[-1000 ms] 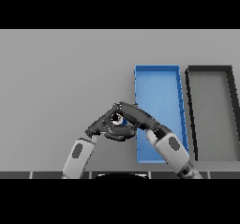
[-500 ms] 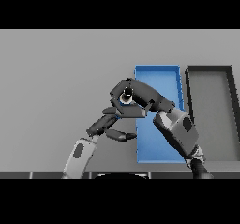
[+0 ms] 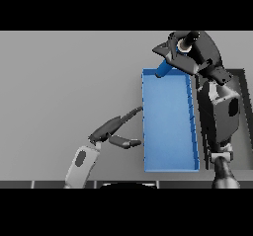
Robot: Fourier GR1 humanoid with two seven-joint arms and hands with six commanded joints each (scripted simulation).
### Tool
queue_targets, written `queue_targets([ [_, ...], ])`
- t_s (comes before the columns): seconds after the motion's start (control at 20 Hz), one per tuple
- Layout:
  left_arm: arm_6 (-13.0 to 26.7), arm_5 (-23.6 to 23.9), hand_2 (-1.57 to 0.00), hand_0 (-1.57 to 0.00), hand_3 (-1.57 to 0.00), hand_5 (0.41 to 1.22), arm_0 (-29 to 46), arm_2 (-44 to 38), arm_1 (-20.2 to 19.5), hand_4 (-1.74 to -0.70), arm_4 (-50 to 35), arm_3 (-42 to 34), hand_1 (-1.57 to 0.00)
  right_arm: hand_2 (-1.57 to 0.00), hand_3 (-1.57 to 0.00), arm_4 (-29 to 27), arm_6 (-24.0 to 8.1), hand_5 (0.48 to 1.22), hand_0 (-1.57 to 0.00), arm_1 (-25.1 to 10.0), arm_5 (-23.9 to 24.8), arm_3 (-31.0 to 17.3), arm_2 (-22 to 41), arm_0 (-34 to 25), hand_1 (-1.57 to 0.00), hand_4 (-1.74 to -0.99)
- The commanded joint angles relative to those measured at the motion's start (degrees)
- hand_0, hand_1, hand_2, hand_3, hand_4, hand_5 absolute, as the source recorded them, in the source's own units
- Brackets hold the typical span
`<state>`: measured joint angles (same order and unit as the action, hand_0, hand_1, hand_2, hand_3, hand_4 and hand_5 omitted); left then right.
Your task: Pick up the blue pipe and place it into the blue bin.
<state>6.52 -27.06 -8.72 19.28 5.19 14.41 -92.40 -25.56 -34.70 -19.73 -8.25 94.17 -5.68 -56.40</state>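
Observation:
My right hand (image 3: 190, 52) is raised over the far end of the blue bin (image 3: 168, 131), its fingers curled round the blue pipe (image 3: 164, 68). The pipe hangs tilted, its lower end over the bin's far left corner and its upper end sticking out of my grip. Left of the bin, my left hand (image 3: 114, 129) rests low over the table with straight fingers and holds nothing.
A dark grey bin (image 3: 244, 106) stands right of the blue one, mostly hidden behind my right forearm (image 3: 220, 111). Bare grey table (image 3: 64, 82) stretches to the left and far side.
My right hand has lifted the pipe up and to the right, from beside the bin's left wall to above its far end. The left hand stayed left of the bin, fingers straightened.

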Motion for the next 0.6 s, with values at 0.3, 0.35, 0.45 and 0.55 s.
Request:
queue_targets([
  [0.3,-1.1,0.6,0.0,0.0,0.0,0.419,0.2,0.5,-0.5,-0.87,1.2,-0.2,0.0,-1.57,-1.57,1.9,-0.2,1.221,-1.57,-3.0,-0.9,-0.1,-3.7,14.3,-1.57,-1.741],
  [0.35,-0.6,0.5,0.0,0.0,0.0,0.42,0.1,0.6,-0.3,-0.87,1.2,0.0,0.0,-1.57,-1.57,2.2,-0.2,1.221,-1.57,-2.7,-0.4,1.4,-2.8,17.4,-1.57,-1.741],
  [0.45,-0.8,0.3,0.0,0.0,0.0,0.422,1.1,0.8,-0.1,-0.87,0.6,-0.5,0.0,-1.57,-1.57,2.3,-0.2,1.221,-1.57,-3.3,0.7,3.2,-2.1,22.6,-1.57,-1.741],
  [0.55,-0.6,0.3,0.0,0.0,0.0,0.423,1.7,1.2,-0.1,-0.88,0.7,-0.8,0.0,-1.57,-1.57,1.5,-0.2,1.221,-1.57,-4.7,3.5,4.8,0.0,28.6,-1.57,-1.741],
])
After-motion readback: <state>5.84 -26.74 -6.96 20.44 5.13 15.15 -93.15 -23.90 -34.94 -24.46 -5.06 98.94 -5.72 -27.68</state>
